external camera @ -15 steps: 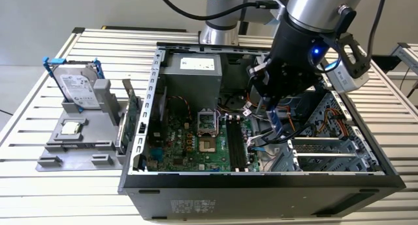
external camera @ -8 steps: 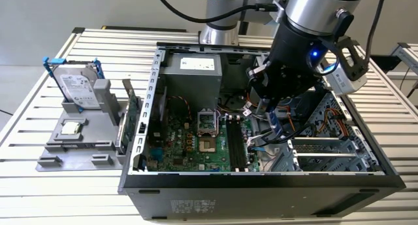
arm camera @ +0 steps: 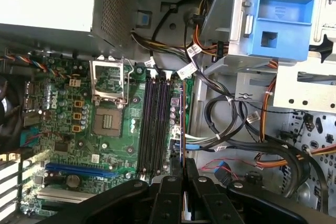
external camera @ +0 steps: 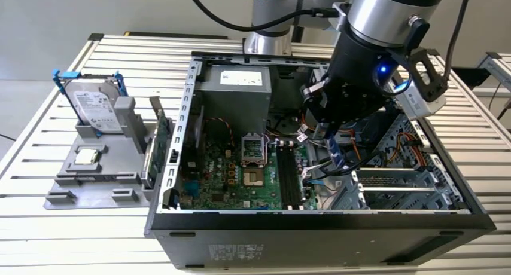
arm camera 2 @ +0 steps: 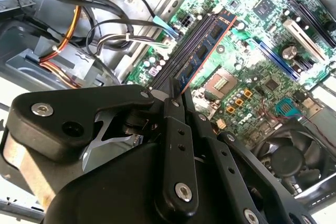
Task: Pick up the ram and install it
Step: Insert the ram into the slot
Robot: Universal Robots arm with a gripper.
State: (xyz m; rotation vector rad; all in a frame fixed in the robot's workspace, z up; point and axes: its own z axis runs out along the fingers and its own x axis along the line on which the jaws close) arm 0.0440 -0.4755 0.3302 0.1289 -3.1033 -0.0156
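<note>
My gripper [external camera: 328, 133] is shut on the ram [external camera: 334, 150], a narrow blue-green stick that hangs down from the fingers inside the open computer case [external camera: 319, 218]. It hovers above the motherboard [external camera: 239, 179], close to the black memory slots [external camera: 289, 179] and slightly toward the exterior view's right of them. In the second wrist view the ram [arm camera 2: 202, 52] stretches from the black gripper [arm camera 2: 176, 98] out over the slots [arm camera 2: 176, 59], its small black chips showing. The first wrist view has the ram [arm camera: 182, 129] edge-on, leaving the gripper [arm camera: 184, 169] and lying beside the slots [arm camera: 155, 124].
The open CPU socket [external camera: 250, 146], the grey power supply [external camera: 236, 86] and loose cable bundles [arm camera: 226, 124] crowd the case. On the exterior view's left, outside the case, a grey fixture [external camera: 60, 180] carries a hard drive in a blue frame [external camera: 96, 104] and a green expansion card [external camera: 162, 140].
</note>
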